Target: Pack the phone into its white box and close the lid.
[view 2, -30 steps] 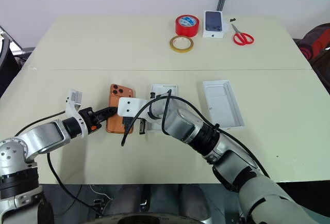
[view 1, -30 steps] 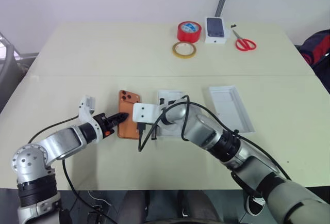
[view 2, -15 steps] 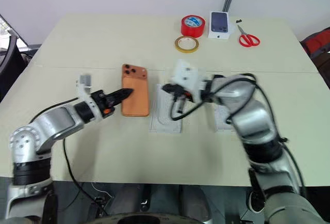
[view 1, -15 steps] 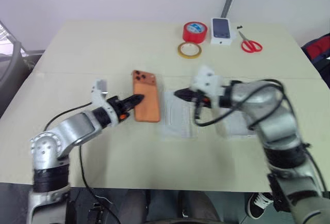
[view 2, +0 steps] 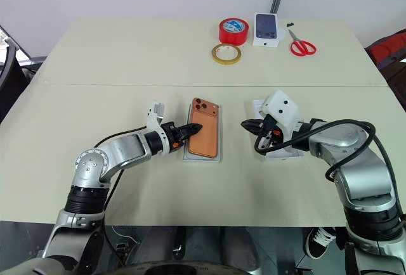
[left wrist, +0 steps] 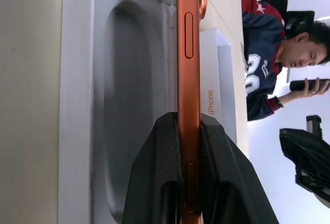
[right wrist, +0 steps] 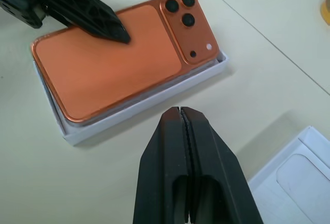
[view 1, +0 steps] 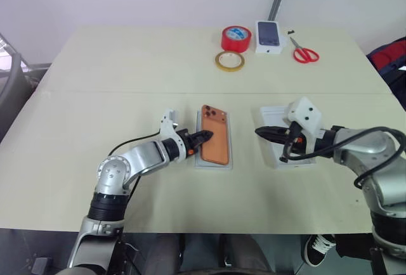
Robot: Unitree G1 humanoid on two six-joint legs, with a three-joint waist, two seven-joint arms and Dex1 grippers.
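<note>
Left end effector (view 1: 204,137): clenched on phone (view 1: 215,142), over white box (view 1: 229,161), centre frame.
Right end effector (view 1: 261,132): clenched empty, nearer the lid (view 1: 274,111).

White box (view 1: 198,161) mostly hidden under the phone (view 1: 214,142); just rim showing, floor seen only in left wrist view. Right gripper (view 1: 259,132) & arm cover part of the lid (view 1: 274,111). Left wrist view: phone's lower end cut off by frame edge. Print on small box (view 1: 268,35) at far edge too small to read.
</note>
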